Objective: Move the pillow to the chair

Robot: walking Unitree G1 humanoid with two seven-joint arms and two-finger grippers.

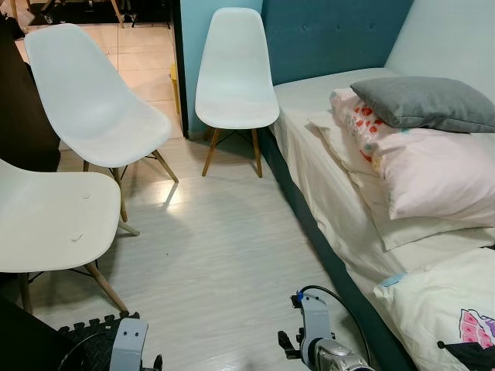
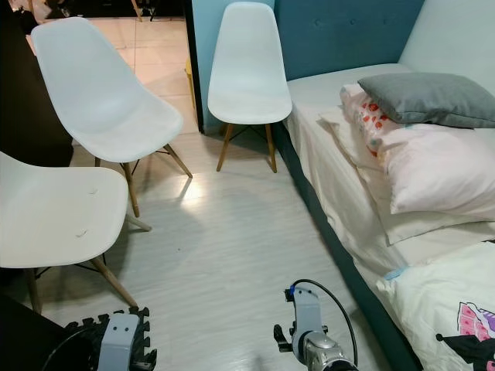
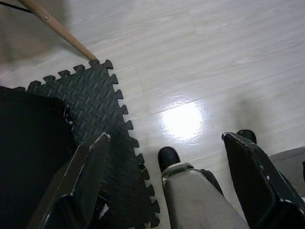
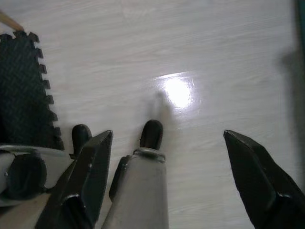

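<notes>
**Pillow not yet picked up — robot faces bed and chairs, arms down**

Step in hand: approach/setup, by my read. Nothing grasped. The left gripper (image 3: 164, 157) hangs low over the floor (image 1: 224, 255), fingers spread wide apart w/ nothing between; below it a black foam mat (image 3: 90, 105) and the robot's own foot. The right gripper (image 4: 164, 157) is likewise low, fingers spread, empty, pointing at bare floor.

Task's thing: pillows sit on the bed (image 1: 309, 147) at the robot's right. A grey pillow (image 1: 425, 103) lies on top of a pink pillow (image 1: 437, 174), touching it; a patterned one is tucked behind them, a white one underneath. Task doesn't say which pillow; grey is topmost and easiest to lift, so prob. the target.

Chairs: three white chairs. Nearest chair (image 1: 50, 220) at the robot's left, seat bare; a second chair (image 1: 93, 100) behind it; a third chair (image 1: 236, 73) by the blue wall, just beside the bed's corner.

Next move calls for: turn/step toward the bed, raise the right arm, close on a pillow edge or corner. Soft thing, so pinch deep or it slips. Then carry across to a chair seat.
</notes>
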